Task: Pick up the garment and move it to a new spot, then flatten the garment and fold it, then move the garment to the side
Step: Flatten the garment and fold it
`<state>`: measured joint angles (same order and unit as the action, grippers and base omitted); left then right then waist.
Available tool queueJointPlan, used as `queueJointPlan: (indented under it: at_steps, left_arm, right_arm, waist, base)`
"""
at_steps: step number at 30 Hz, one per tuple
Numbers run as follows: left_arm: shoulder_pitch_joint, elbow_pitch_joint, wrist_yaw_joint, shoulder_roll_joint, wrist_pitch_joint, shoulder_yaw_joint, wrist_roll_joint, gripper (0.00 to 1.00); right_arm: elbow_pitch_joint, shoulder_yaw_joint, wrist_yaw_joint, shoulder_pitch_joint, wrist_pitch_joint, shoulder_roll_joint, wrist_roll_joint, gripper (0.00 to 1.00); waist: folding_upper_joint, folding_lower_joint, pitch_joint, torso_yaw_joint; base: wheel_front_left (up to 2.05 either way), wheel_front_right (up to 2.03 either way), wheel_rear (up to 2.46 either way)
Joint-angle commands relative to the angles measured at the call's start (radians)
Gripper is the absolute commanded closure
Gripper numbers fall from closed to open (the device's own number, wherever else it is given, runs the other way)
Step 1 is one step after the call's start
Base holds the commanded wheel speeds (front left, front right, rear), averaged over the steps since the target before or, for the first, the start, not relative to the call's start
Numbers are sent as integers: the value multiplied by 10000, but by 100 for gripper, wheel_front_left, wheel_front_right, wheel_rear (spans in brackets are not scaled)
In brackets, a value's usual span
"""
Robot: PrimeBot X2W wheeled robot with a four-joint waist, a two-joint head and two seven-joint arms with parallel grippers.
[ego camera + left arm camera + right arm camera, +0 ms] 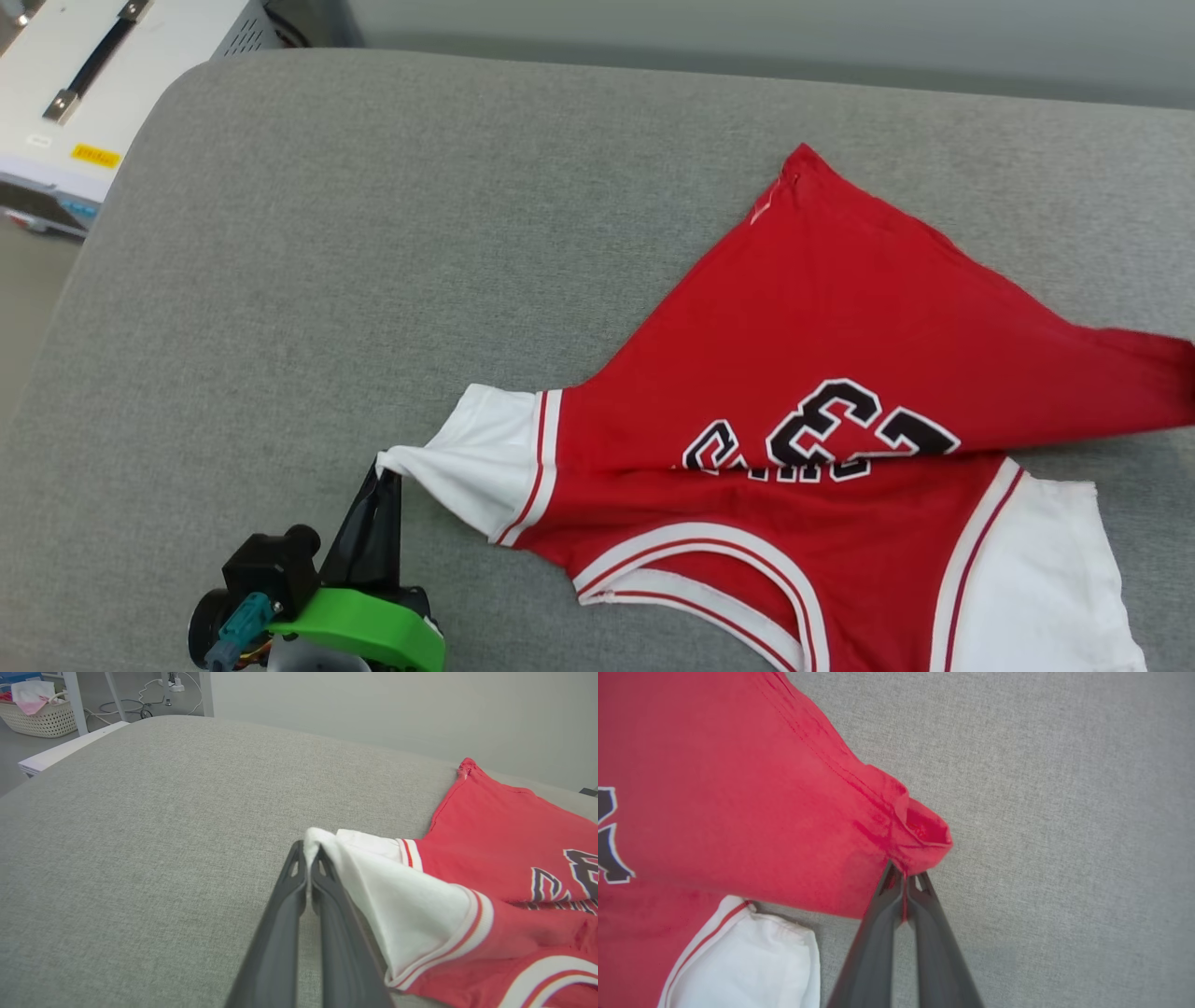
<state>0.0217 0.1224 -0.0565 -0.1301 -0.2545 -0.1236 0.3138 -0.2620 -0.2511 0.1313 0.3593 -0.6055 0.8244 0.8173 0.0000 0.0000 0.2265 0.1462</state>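
Pinching the tip of a white sleeve [402, 905], the left pincer [308, 854] is shut tight on the shirt [822, 308]. From its tips the shirt spreads away to the right over the grey padded top [327, 233], with black numbers [822, 429] on the red part. The right pincer [906, 877] is shut tight too, gripping a red corner [924, 833] of the shirt. Another white sleeve [752, 961] lies near its fingers.

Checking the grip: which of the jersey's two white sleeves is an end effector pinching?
The sleeve at the head view's left, its tip clamped by the left end effector. The other sleeve lies loose, ungripped.
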Motion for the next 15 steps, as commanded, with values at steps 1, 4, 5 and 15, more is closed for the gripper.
queueJointPlan:
  at_steps: [1, 4, 5, 15]
  left_arm:
    - [169, -53, 64, -100, -9, 60, 124, 100]
    - [354, -107, 108, -157, 11, 108, 176, 100]
    - [388, -121, 118, -172, 14, 117, 187, 100]
    - [504, -233, 210, -244, 51, 102, 249, 100]
  right_arm:
    - [139, 158, -6, -473, 122, -25, 26, 100]
    - [420, 571, -6, -1575, 327, -236, -81, 100]
    - [474, 697, -6, -1900, 369, -388, -41, 100]
    - [792, 1680, -6, -4836, 550, -1932, -439, 100]
  waist:
    - [0, 0, -549, -558]
    - [0, 0, -670, -676]
    - [0, 0, -684, -700]
    - [0, 0, -652, -819]
  base:
    - [0, 0, 0]
    - [0, 0, 0]
    - [0, 0, 0]
    - [0, 0, 0]
